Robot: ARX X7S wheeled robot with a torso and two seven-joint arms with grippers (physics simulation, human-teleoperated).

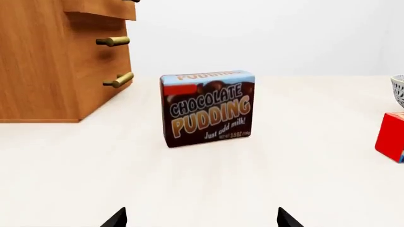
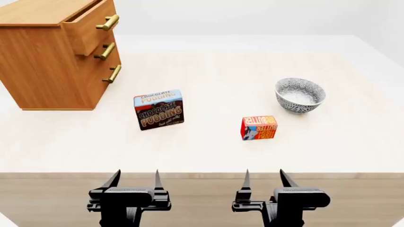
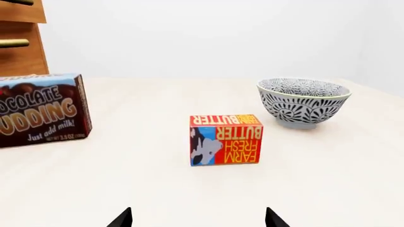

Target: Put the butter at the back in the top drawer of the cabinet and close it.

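The butter [image 2: 259, 127] is a small red-and-orange box standing on the table right of centre; the right wrist view shows the butter [image 3: 225, 139] straight ahead of my right gripper [image 3: 197, 218]. The cabinet [image 2: 54, 52] stands at the far left, and its top drawer [image 2: 92, 26] is pulled partly open, brass handle forward. In the left wrist view the cabinet [image 1: 60, 61] is off to one side. Both grippers hang open at the table's near edge: left gripper [image 2: 135, 178] and right gripper [image 2: 264, 178], with nothing between the fingers. My left gripper [image 1: 202, 218] faces the pudding box.
A brown-and-blue chocolate pudding box [image 2: 158, 109] stands upright between the cabinet and the butter. A patterned bowl [image 2: 300, 95] sits behind and to the right of the butter. The pale table [image 2: 208, 151] has its front edge just ahead of my grippers.
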